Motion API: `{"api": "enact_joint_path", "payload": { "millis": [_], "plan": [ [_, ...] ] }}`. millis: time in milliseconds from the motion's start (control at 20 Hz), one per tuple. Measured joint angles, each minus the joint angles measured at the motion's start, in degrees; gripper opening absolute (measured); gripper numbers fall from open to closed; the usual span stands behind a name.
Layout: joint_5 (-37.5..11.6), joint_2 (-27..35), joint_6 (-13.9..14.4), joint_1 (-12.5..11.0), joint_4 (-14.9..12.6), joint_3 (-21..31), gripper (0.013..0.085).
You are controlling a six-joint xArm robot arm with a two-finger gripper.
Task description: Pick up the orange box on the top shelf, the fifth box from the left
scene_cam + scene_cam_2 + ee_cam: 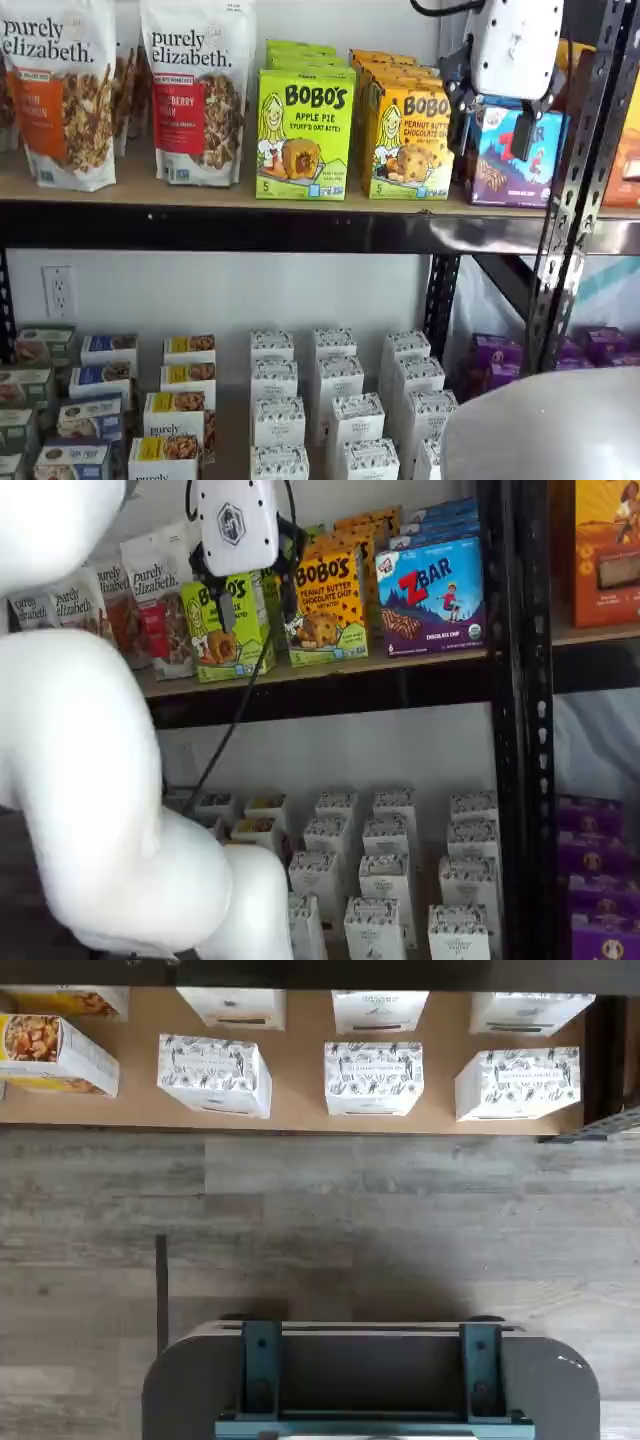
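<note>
The pincer (515, 120) hangs at top-shelf height in both shelf views, white body uppermost, black fingers pointing down; side-on, but the wrist view shows it is released. The white arm (90, 780) bulks large in the foreground. The top shelf (200, 195) carries two granola bags (200, 90), then a green box (303, 135), and the orange box (408, 140) a small gap away from it on the right, upright, just left of the pincer. A blue box (432, 595) stands beside the orange one. The wrist view shows six white boxes (375, 1078) in two rows of three on a tan board.

claw (522, 135) fingers side-on, gap wide open
</note>
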Motion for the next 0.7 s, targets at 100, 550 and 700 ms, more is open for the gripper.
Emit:
{"api": "enact_joint_path", "payload": {
  "millis": [100, 550, 700],
  "plan": [
    [-0.2, -0.1, 0.2, 0.4, -0.5, 0.1, 0.085],
    [-0.9, 0.3, 0.7, 1.3, -1.5, 0.1, 0.085],
    [-2.2, 1.0, 1.4, 2.0, -1.6, 0.0, 0.085]
  ]
}}
